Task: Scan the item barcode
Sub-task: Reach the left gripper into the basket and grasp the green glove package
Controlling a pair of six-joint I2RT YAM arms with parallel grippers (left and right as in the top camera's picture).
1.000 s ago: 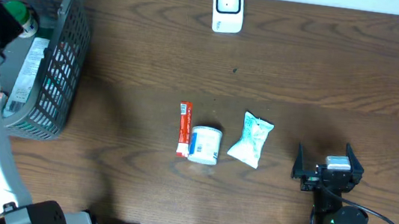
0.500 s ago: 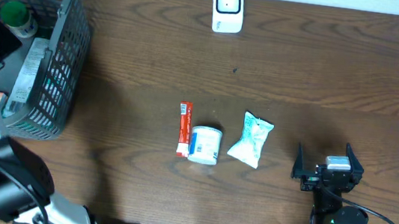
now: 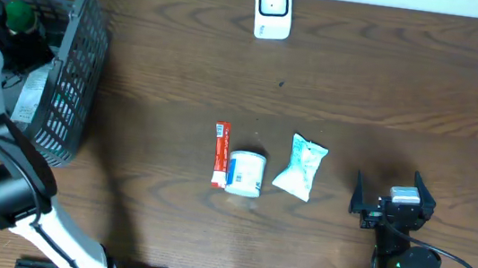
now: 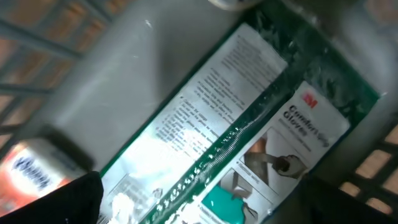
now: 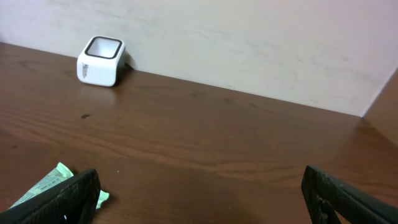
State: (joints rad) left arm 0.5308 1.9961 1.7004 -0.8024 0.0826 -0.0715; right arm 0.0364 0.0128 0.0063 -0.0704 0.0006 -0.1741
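Dark wood-grain tabletop [image 3: 183,73], pale bare wall [image 5: 249,37] behind its far edge; white scanner [image 3: 272,9] at the middle of that edge; grey basket [image 3: 80,62] at the left edge; left pincer [image 4: 205,199] spread over the packet [image 4: 249,124] lying inside it; right pincer [image 3: 391,201] spread, by the near edge, rightward; tube [image 3: 220,154], tub [image 3: 245,173] and pouch [image 3: 300,166] mid-tabletop.
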